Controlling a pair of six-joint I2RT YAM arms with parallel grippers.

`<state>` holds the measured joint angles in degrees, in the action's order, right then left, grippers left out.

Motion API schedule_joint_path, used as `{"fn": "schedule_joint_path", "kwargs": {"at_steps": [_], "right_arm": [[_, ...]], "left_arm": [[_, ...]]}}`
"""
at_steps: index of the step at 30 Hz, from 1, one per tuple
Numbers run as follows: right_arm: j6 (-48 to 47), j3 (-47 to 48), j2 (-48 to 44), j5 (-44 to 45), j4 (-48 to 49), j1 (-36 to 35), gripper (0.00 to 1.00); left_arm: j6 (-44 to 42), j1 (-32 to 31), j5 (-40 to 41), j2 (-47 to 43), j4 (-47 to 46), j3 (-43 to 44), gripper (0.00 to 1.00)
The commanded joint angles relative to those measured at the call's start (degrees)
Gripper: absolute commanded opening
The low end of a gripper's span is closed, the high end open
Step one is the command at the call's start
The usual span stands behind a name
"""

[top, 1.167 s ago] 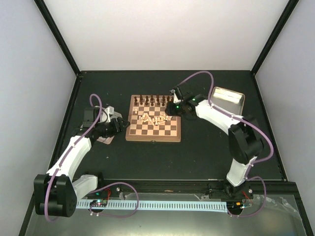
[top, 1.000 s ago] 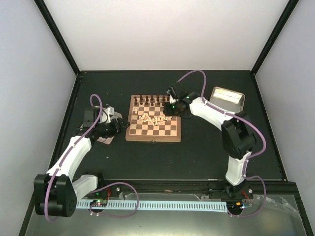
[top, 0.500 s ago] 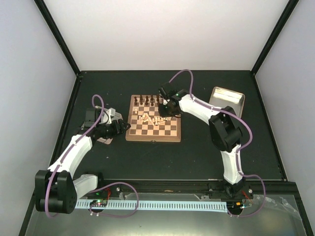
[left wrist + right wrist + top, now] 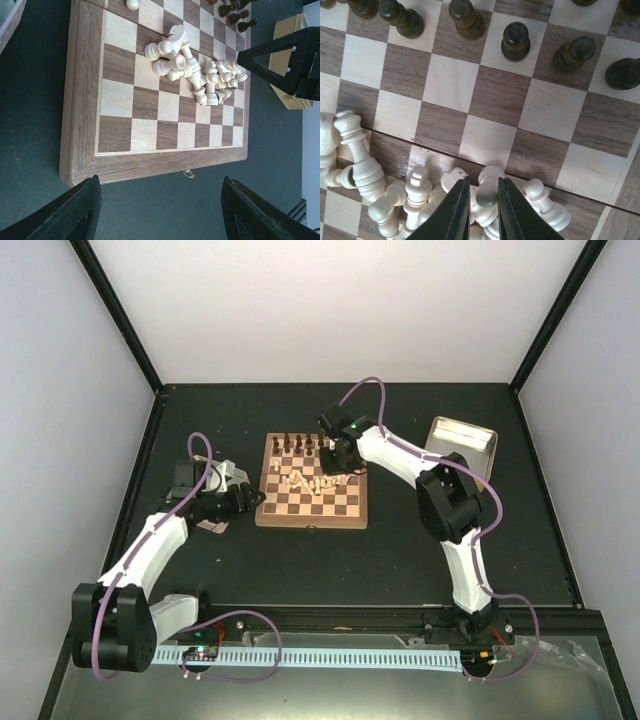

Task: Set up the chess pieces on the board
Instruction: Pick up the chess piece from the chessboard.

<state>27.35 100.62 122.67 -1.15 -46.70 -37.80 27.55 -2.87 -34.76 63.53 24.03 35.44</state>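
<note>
On the board [image 4: 82,100], chess pieces [image 4: 200,75] lie toppled, pointing every way.

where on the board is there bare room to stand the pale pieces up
The board's near rows, between the heap of chess pieces and the near rim, lie bare. A thinner, mostly bare strip runs between heap and dark pieces. The middle is crowded, with the right gripper down in the heap.

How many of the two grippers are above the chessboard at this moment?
1. The right gripper hangs above the board, over the heap of pale pieces. The left gripper is off the board, beside its left edge.
</note>
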Motion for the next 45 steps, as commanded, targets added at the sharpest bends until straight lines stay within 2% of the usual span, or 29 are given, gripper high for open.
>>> {"fn": "schedule_joint_path", "kwargs": {"at_steps": [1, 14, 21, 25, 27, 29, 33, 40, 45], "right_arm": [[-0.16, 1.95, 1.05, 0.91, -2.56, 0.0, 0.19], [-1.0, 5.58, 3.44, -0.17, -5.95, -0.05, 0.2], [-1.58, 6.41, 4.44, -0.69, -7.13, -0.07, 0.24], [-1.09, 6.54, 4.94, 1.23, -6.72, -0.07, 0.15], [-1.04, 6.29, 4.85, 1.89, -5.99, -0.06, 0.06], [-1.02, 4.87, 3.78, 2.43, -4.16, -0.03, 0.02], [-1.36, -0.47, -1.88, 2.33, 0.32, -0.05, 0.01], [1.11, -16.34, -15.4, 2.48, 8.44, -0.06, 0.01], [1.75, -23.47, -18.17, 1.57, 10.08, -0.06, 0.01]], "left_arm": [[-1.13, -0.25, -1.05, 0.46, 0.22, 0.32, 0.68], [-1.11, -0.28, -1.44, -0.1, 0.66, 0.75, 0.68], [-0.38, -0.29, -2.02, -2.35, 2.27, 1.35, 0.68], [0.08, -0.29, -2.15, -5.89, 3.9, 1.6, 0.68], [0.46, -0.29, -2.07, -8.52, 4.78, 1.56, 0.68], [0.51, -0.28, -1.94, -10.57, 5.79, 1.64, 0.68], [0.44, -0.28, -1.65, -13.9, 7.51, 1.57, 0.68], [0.22, -0.27, -1.79, -16.73, 8.68, 0.25, 0.69], [-0.66, -0.29, -2.01, -17.25, 8.87, -0.1, 0.7]]}}
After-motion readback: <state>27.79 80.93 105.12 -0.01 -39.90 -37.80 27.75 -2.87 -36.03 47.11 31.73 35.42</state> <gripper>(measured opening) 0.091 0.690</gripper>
